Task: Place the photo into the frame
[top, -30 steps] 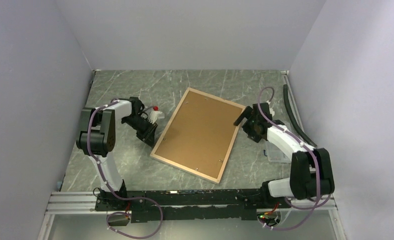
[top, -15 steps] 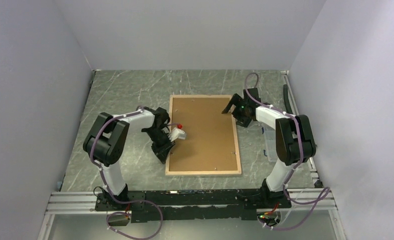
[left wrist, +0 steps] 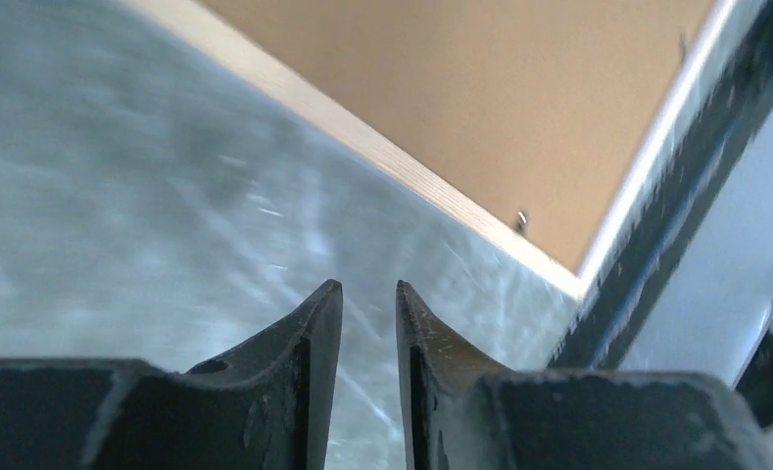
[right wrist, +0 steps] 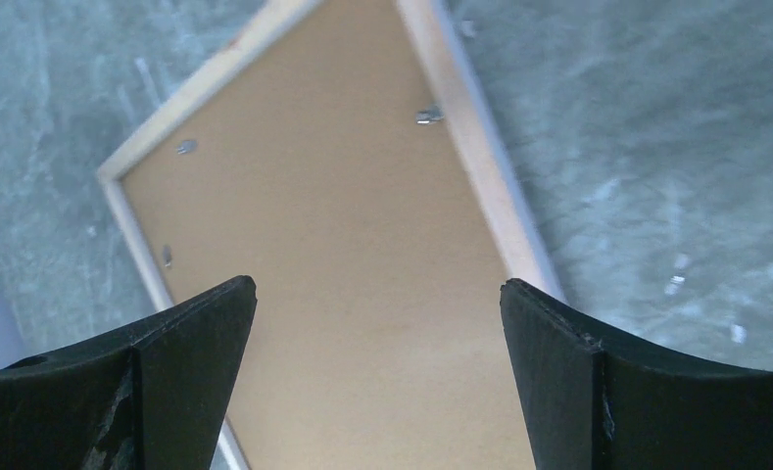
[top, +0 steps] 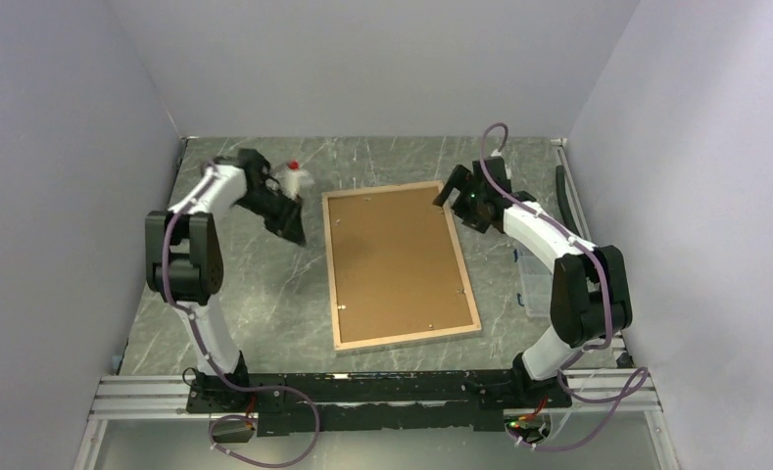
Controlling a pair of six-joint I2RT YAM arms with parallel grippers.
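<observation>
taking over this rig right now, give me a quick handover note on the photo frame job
Left gripper: jaws a narrow gap apart, empty, over the table off the far-left corner of the frame.
Right gripper: wide open, empty, above the frame's far-right corner.
Frame: flat on the table, back up, with the brown backing board sitting inside it.
Photo: not in view; cannot tell whether it lies under the board.
Done: only the board in the frame can be confirmed.
Left: check under the board for the photo; if it is missing, lift the board, put the photo in and close up.
</observation>
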